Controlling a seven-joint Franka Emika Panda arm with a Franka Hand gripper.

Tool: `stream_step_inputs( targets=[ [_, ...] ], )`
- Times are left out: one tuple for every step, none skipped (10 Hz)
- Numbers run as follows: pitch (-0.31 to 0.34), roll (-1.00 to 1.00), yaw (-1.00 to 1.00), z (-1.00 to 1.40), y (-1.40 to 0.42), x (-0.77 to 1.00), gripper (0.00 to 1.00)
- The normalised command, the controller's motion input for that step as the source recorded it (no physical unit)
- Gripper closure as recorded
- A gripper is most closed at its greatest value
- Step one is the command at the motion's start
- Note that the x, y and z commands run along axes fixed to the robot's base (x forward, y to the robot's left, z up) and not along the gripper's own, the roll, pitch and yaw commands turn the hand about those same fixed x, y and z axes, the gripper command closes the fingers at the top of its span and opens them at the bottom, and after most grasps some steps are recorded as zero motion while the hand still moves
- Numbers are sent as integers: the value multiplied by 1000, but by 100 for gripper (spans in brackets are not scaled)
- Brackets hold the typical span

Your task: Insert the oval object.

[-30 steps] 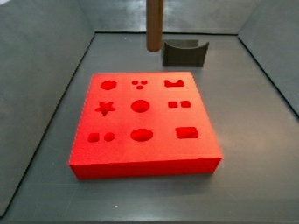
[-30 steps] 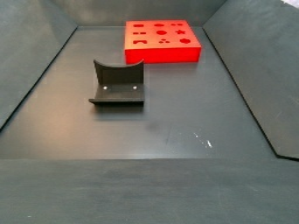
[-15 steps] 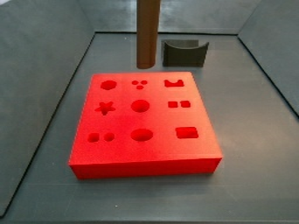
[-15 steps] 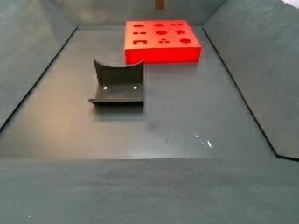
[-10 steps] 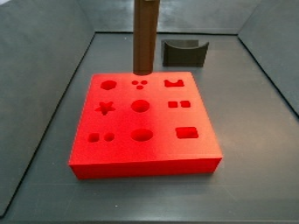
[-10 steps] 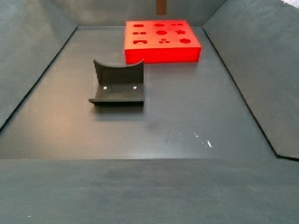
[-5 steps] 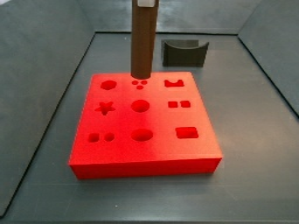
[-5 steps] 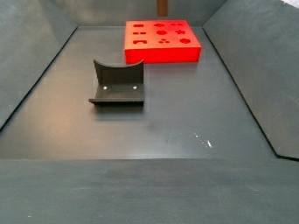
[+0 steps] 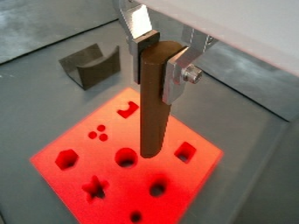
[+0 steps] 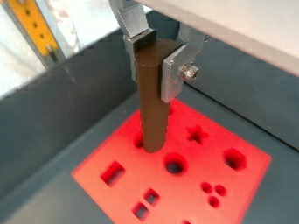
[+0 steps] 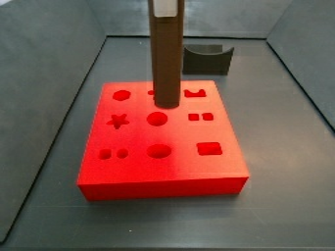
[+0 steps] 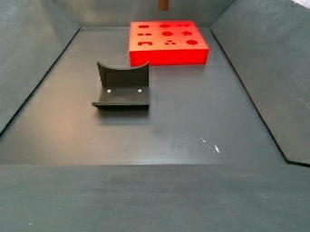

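The gripper (image 9: pixel 162 63) has its silver fingers (image 9: pixel 177 74) clamped on the long plain brown oval peg (image 9: pixel 155 105), hanging upright over the red block with shaped holes (image 11: pixel 161 137), so I'd line it up squarely over the oval hole before easing down.

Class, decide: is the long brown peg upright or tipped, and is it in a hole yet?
Upright. The long brown peg hangs vertical in the gripper, over the red block. Whether its tip has entered a hole, cannot tell.
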Motion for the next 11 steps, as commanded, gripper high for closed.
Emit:
stream_step_inputs(
  targets=[
    [0, 294, 83, 0, -471, -49, 100],
    [0, 61, 29, 0, -189, 0, 100],
    [-10, 36, 0, -51, -229, -26, 100],
    [0, 141, 243, -131, -366, 60, 100],
    [0, 150, 363, -123, -211, 0, 100],
    [0, 0, 0, -17, 0, 0, 100],
    [0, 0, 0, -80, 0, 0, 100],
    [0, 0, 0, -177, 0, 0, 100],
    [-20, 0, 0, -377, -91, 0, 100],
    [-34, 0, 0, -417, -109, 0, 100],
    [-40, 0, 0, -380, -89, 0, 100]
  ],
)
